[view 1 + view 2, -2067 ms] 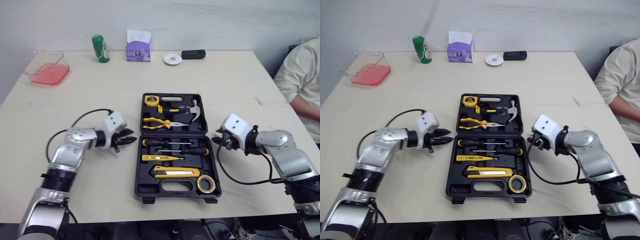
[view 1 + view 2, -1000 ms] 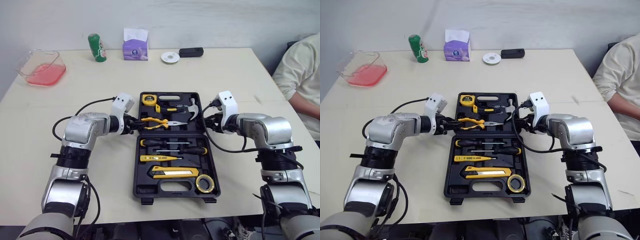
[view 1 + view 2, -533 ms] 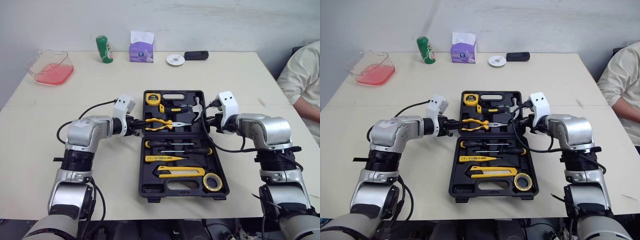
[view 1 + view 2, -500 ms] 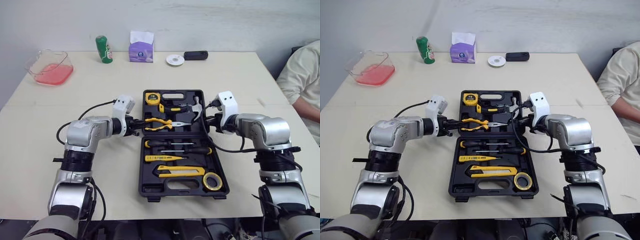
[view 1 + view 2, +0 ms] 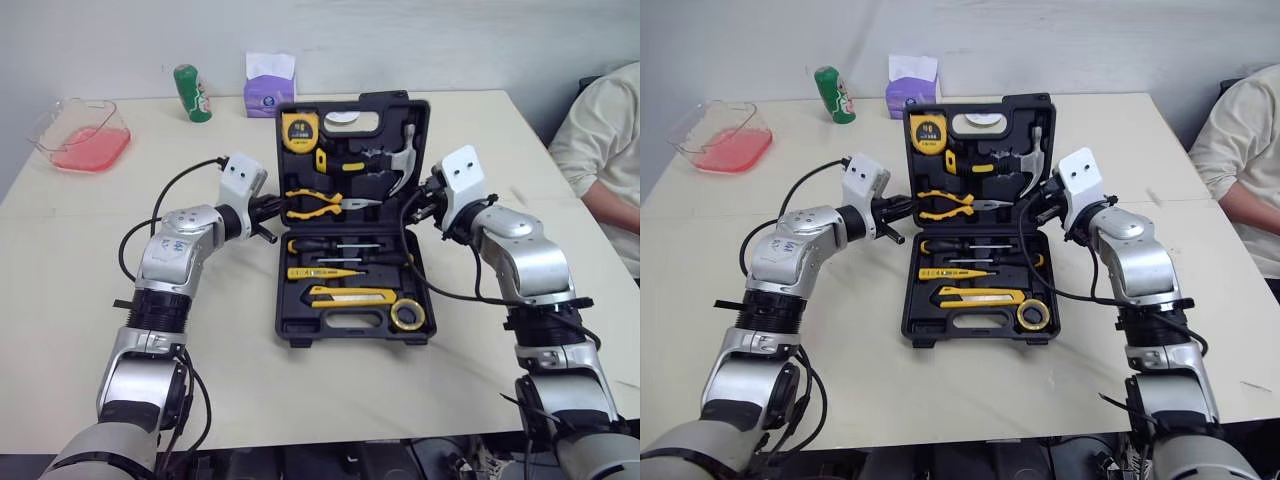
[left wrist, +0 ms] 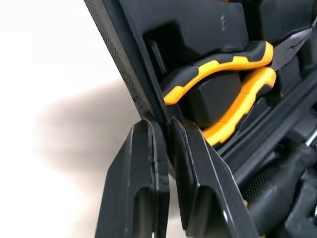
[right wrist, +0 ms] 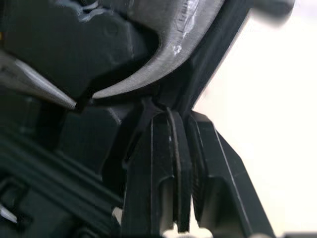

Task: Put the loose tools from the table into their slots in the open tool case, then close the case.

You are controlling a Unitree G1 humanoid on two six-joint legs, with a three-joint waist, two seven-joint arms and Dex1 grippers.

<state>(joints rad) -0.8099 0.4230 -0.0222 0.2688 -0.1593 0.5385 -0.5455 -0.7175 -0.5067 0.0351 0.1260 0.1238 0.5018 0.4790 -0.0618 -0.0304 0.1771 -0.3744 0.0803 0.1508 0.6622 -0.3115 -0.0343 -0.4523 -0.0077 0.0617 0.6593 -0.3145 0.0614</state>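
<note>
Beige table [image 5: 470, 130], grey wall [image 5: 450, 40], left gripper [image 5: 271, 209], right gripper [image 5: 426, 204] pinching case lid [image 5: 300, 165]

A pale cream table [image 5: 80, 260] carries a black tool case [image 5: 350, 322] at its middle; the case's base lies flat on the top, with its lid tilted up from the far side. Along the far edge, well apart from the case, a clear container [image 5: 78, 135] with pink contents sits at the left corner, then an upright green can [image 5: 187, 93], then a purple tissue box [image 5: 269, 85] just beside the raised lid
</note>
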